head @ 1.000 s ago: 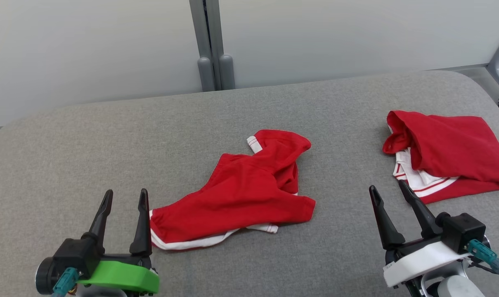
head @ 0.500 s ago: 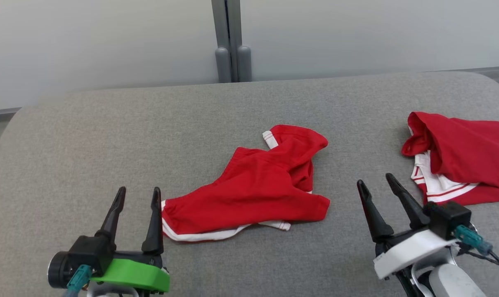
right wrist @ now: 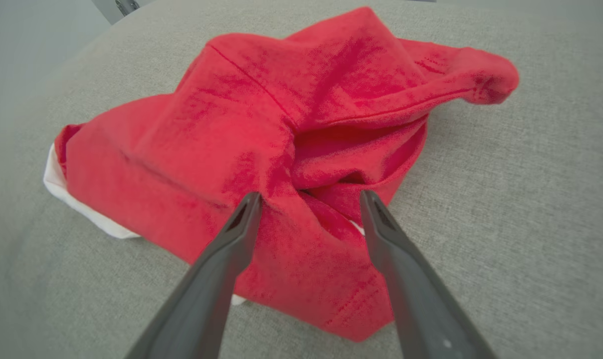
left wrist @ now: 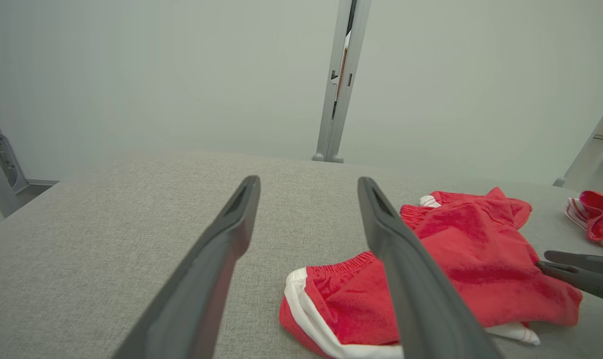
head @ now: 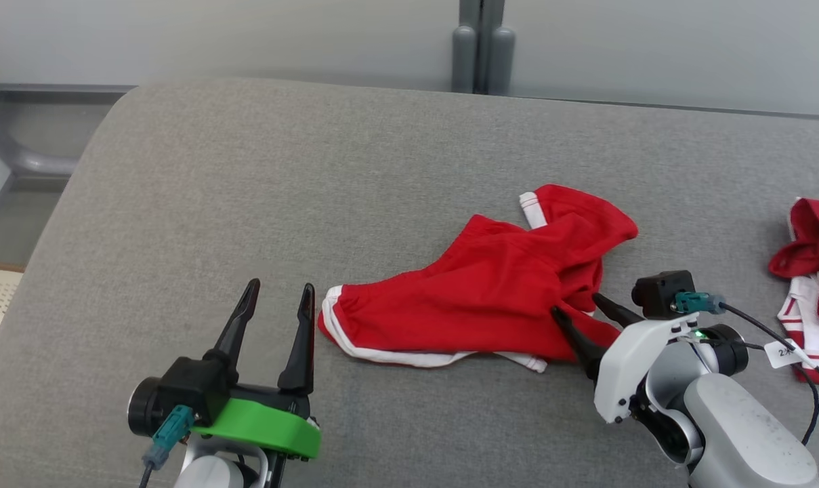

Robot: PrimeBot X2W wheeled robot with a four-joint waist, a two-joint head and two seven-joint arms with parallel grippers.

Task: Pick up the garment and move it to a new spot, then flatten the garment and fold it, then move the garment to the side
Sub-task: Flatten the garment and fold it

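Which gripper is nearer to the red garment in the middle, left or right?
Right. The right gripper has its open fingers over the right end of the red garment; the left gripper, also open, stands just beside its white-trimmed left edge, apart from it.

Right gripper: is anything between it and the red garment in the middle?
Nothing visible does. The right gripper, fingers open, is poised directly over a crumpled corner of the red garment.
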